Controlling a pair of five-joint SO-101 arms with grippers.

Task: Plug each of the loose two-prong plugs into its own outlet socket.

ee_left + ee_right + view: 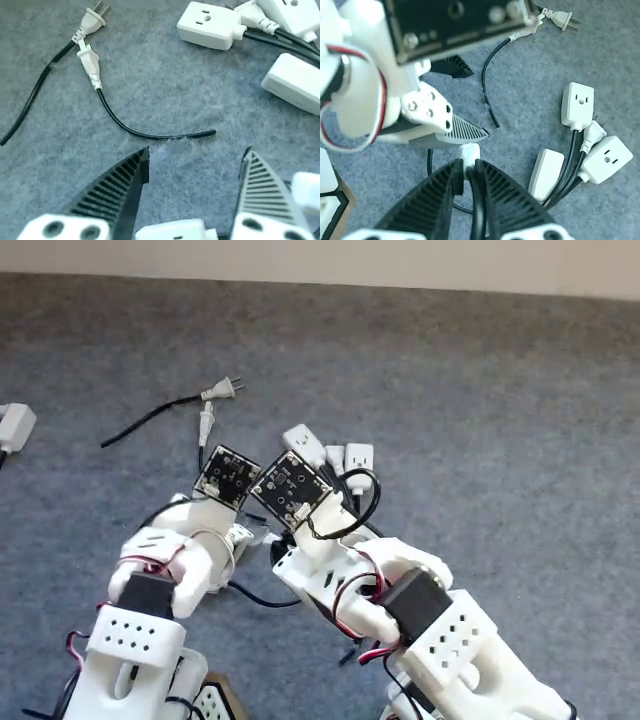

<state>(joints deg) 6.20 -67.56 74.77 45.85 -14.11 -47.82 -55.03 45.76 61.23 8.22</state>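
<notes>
White plug (469, 151) sticks out just past the right gripper (469, 165) clamping it; left gripper (196, 151) gapes, loose plugs (89, 59) ahead.

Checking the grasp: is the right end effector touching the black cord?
Touching. Right wrist view shows the right end effector shut on the cord.

shells (135, 635) white, screw-holed | servos (415, 602) black | wires (345, 605) red and black | tool fingers (435, 200) black, ribbed

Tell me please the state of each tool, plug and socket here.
Left tool: open, empty.
Right tool: shut on white-ended cord.
Pronged plug: unplugged, lying loose.
Short-cord plug: unplugged, lying loose.
Face-up socket: empty.
Other face-up socket: empty.
</notes>
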